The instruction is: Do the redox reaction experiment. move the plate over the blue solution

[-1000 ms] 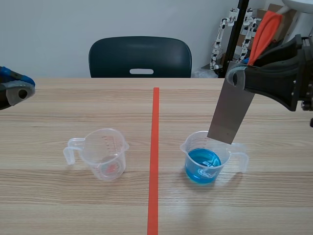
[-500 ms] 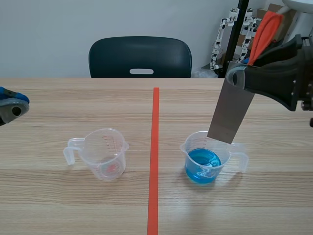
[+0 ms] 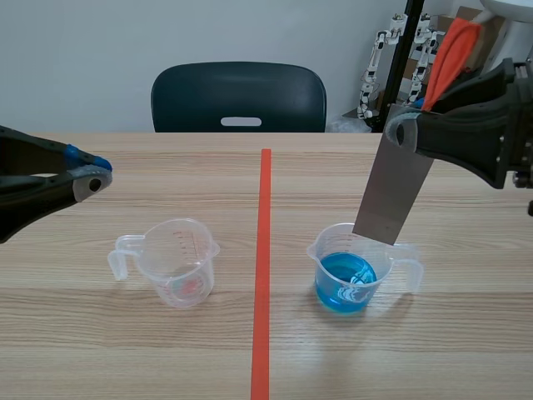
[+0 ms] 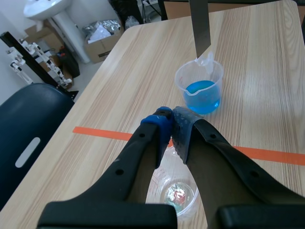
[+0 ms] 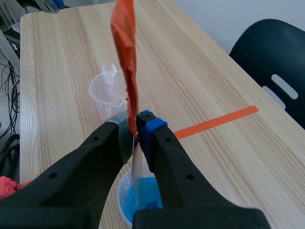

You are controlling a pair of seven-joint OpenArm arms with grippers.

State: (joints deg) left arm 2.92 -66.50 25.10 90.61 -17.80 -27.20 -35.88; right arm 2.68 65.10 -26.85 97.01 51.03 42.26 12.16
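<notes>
We find the right gripper (image 3: pixel 402 132) pinching the plate (image 3: pixel 391 196), its lower end just over the blue cup (image 3: pixel 348 279) on the right half of the desk (image 3: pixel 475 350). We judge placement essentially done. The left gripper (image 3: pixel 87 177) is pressed together, empty.

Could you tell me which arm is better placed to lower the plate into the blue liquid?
The right: the right gripper is shut on the plate, whose lower end hangs by the cup of blue liquid. The left gripper is shut on nothing, farther away.

no legible text or numbers
</notes>
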